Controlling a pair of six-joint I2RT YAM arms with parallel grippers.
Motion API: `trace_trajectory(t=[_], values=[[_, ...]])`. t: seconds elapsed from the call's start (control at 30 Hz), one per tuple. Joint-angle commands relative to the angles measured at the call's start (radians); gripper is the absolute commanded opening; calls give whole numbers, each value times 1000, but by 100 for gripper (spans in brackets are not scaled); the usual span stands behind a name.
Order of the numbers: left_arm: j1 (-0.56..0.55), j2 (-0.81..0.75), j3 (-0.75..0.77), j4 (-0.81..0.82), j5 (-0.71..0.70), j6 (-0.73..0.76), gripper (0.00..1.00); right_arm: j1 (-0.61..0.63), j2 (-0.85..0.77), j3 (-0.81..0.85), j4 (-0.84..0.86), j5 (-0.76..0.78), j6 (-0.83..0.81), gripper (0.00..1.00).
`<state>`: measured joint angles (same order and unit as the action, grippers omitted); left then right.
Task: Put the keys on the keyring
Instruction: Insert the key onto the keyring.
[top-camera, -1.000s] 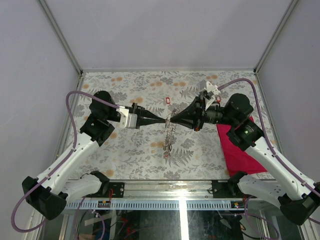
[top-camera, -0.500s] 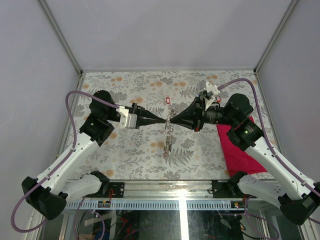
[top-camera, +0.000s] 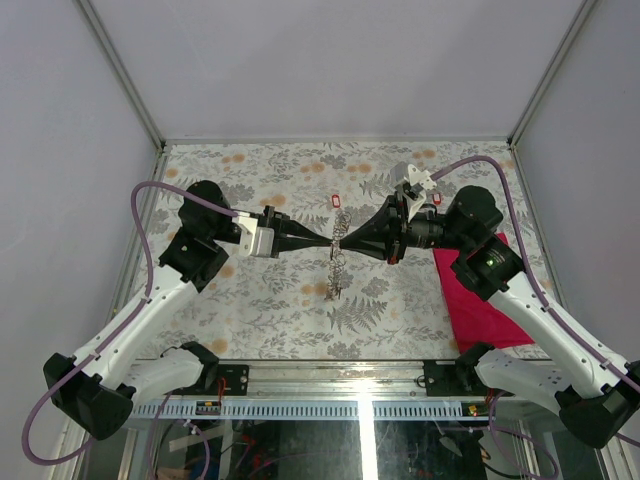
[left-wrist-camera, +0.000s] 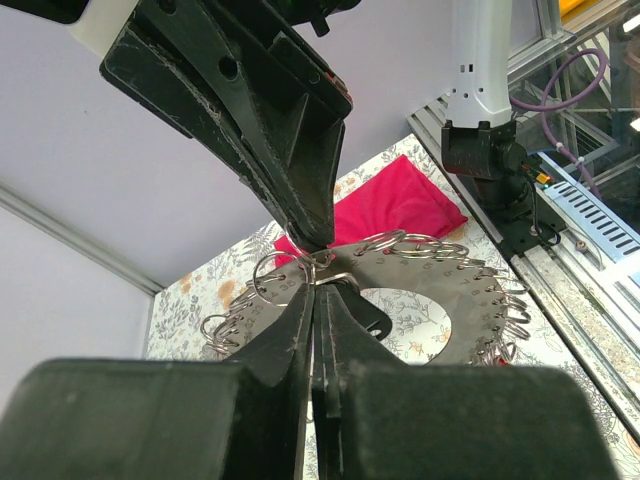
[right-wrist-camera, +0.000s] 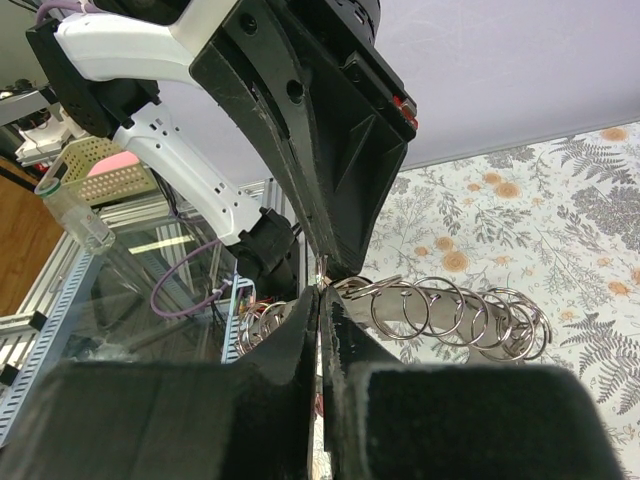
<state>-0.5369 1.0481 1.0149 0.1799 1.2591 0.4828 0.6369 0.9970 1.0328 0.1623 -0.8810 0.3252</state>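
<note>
My left gripper (top-camera: 327, 241) and right gripper (top-camera: 343, 240) are both clenched, tip to tip, on the top edge of the keyring (top-camera: 337, 268) — it dangles above the table (top-camera: 250, 300) (a red key (top-camera: 336, 201) lies farther back). Light, stiff, slippery metal — I'd pinch one small loop, firmly

Left end effector (top-camera: 328, 242), right end effector (top-camera: 346, 243) — both closed

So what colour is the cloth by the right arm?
The cloth is plain pinkish red; top external view shows it best.
</note>
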Motion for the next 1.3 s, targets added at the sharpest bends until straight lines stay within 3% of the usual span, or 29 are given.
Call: trace_trajectory(t=[0.0,1.27], values=[[-6,-12,33,40,18,-5,0,4,3,26,41,-4,-16,0],[-9,-12,37,43,13,-3,0,4,14,27,9,-1,-34,0]])
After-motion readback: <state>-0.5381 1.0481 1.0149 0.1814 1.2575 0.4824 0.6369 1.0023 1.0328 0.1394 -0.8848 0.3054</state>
